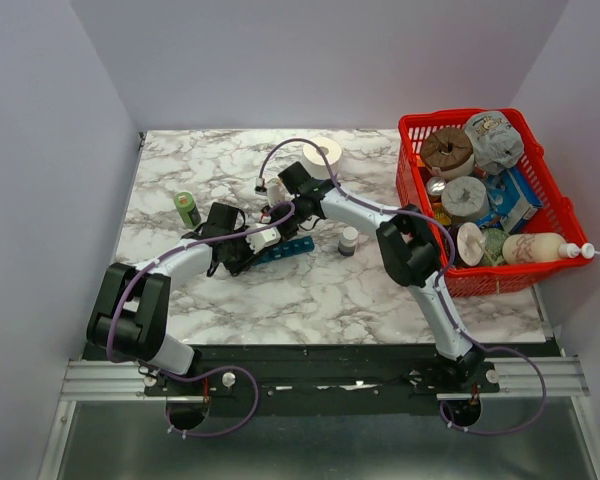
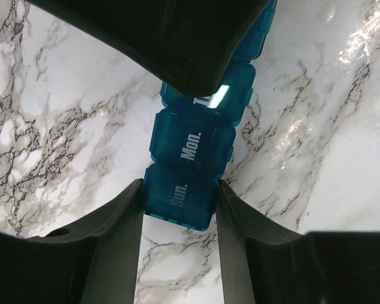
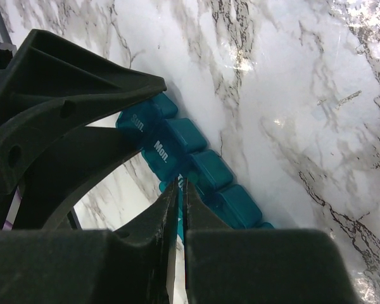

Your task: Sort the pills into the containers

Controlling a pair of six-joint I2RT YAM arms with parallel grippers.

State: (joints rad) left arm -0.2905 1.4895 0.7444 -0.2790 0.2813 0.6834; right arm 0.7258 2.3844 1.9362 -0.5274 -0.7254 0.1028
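Observation:
The containers are a teal strip of lidded day boxes point(image 1: 288, 247) lying on the marble table. My left gripper point(image 2: 179, 190) is shut on its "Sun." end, one finger pressed against each side of that box point(image 2: 177, 196). "Mon." point(image 2: 191, 144) sits just beyond. My right gripper point(image 3: 182, 183) hangs over the strip with its fingers almost touching, tips at the "Tue." box point(image 3: 209, 171). Whether they pinch its lid edge I cannot tell. That gripper's dark body point(image 2: 171, 44) covers the far boxes in the left wrist view. The pills are hidden.
A small white-capped bottle point(image 1: 348, 241) stands just right of the strip. A green bottle point(image 1: 187, 209) is at the left and a white roll point(image 1: 326, 156) at the back. A red basket point(image 1: 490, 281) full of items fills the right side.

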